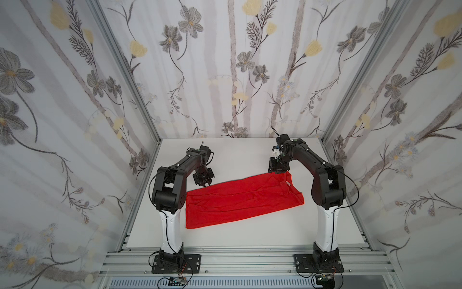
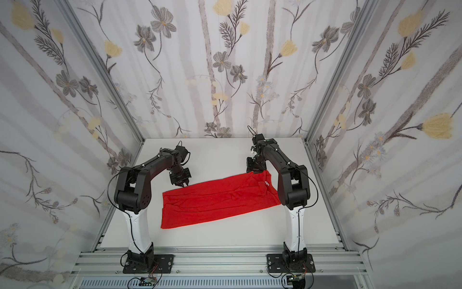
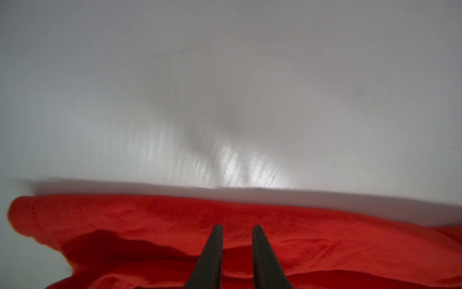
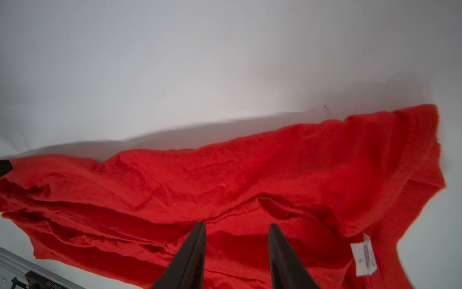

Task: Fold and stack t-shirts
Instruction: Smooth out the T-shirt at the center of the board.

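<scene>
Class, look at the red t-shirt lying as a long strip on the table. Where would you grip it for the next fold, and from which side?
Probably the far long edge, near both its ends, with one gripper at each, coming down from above. The red t-shirt lies flat and long, so that far edge can be carried toward the robot over the near edge.

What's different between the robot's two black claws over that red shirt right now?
The left gripper hangs at the t-shirt's end away from the white label; the right gripper hangs at the label end. In the wrist views the left gripper's fingers stand closer together than the right gripper's. Both are black, point down at the t-shirt's far edge, and show a gap.
</scene>
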Robot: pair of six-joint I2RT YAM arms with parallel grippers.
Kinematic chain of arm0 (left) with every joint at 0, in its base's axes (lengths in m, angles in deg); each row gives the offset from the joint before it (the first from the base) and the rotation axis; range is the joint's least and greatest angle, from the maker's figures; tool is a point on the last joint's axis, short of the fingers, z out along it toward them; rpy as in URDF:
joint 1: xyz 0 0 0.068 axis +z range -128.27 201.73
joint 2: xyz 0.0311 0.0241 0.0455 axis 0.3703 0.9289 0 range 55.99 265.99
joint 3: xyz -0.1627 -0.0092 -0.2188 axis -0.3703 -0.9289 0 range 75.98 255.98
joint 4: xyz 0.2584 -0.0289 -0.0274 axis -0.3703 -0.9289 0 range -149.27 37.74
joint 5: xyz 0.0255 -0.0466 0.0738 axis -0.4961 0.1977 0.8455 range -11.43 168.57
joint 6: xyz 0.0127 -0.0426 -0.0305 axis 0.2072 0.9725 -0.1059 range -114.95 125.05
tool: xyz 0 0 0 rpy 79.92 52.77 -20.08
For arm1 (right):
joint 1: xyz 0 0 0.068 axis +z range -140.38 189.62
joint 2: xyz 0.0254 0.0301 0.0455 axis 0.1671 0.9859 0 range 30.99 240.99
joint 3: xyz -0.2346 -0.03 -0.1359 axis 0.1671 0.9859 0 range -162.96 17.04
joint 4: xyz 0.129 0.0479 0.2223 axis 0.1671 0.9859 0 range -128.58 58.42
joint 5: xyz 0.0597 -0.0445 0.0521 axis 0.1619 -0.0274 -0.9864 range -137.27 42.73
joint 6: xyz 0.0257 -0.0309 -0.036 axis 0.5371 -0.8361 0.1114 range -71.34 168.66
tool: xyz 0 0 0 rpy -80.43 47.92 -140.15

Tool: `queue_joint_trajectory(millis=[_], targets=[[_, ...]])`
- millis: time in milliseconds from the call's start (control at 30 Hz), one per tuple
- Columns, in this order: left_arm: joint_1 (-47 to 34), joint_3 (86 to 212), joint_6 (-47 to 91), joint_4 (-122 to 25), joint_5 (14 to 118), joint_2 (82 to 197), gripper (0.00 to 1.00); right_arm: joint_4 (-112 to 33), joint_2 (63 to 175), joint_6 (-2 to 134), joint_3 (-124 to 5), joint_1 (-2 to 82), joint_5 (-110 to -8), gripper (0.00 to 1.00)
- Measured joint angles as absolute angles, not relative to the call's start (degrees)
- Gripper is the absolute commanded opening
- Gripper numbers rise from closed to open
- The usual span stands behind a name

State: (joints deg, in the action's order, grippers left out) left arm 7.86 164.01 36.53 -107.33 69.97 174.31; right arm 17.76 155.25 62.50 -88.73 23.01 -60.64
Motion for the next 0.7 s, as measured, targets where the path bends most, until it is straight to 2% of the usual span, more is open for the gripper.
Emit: queue_joint_trajectory(millis=[167, 400, 700], targets=[[7.65, 159.68, 35.79, -106.48, 69.7, 173.85, 0.22, 17.47, 157.75, 63.51, -87.97, 23.23, -60.84, 0.35], [7.65, 150.93, 34.83, -104.58, 69.35, 168.89, 0.22, 17.23, 154.64, 63.6, -80.71, 23.49, -60.79, 0.34], [7.69, 149.93, 34.58, -103.16, 69.33, 169.04, 0.21, 16.93, 151.28, 63.38, -74.2, 24.41, -60.42, 0.36]])
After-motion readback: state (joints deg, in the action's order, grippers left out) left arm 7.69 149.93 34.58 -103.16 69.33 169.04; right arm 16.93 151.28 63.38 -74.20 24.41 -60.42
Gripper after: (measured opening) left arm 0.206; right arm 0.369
